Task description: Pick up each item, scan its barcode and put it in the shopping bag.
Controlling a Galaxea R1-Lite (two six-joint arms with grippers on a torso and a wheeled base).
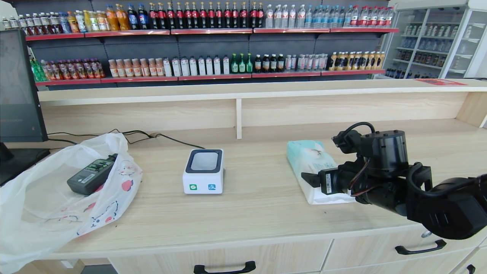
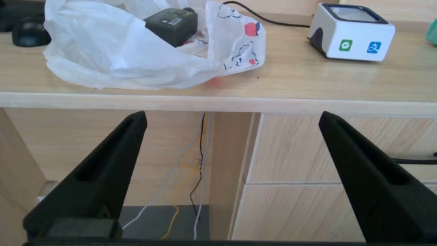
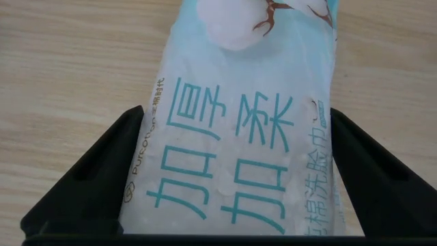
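Note:
A pale blue and white tissue pack [image 1: 307, 156] [image 3: 239, 178] lies flat on the wooden counter [image 1: 258, 205], right of the white barcode scanner [image 1: 204, 171] [image 2: 351, 31]. My right gripper [image 1: 315, 180] [image 3: 235, 115] is open and low over the pack's near end, with one finger on each side of it. The white plastic shopping bag [image 1: 45, 198] [image 2: 116, 48] is spread at the counter's left. A dark grey boxy item [image 1: 91, 175] [image 2: 172, 20] rests at its mouth. My left gripper [image 2: 232, 119] is open and empty, below the counter's front edge, facing the cabinet.
A dark monitor [image 1: 19, 87] stands at the far left, with black cables [image 1: 152, 135] running behind the bag and scanner. A raised wooden ledge [image 1: 243, 91] bounds the counter's back. Drawers with black handles [image 1: 420, 249] sit under the front edge. Bottle shelves line the far wall.

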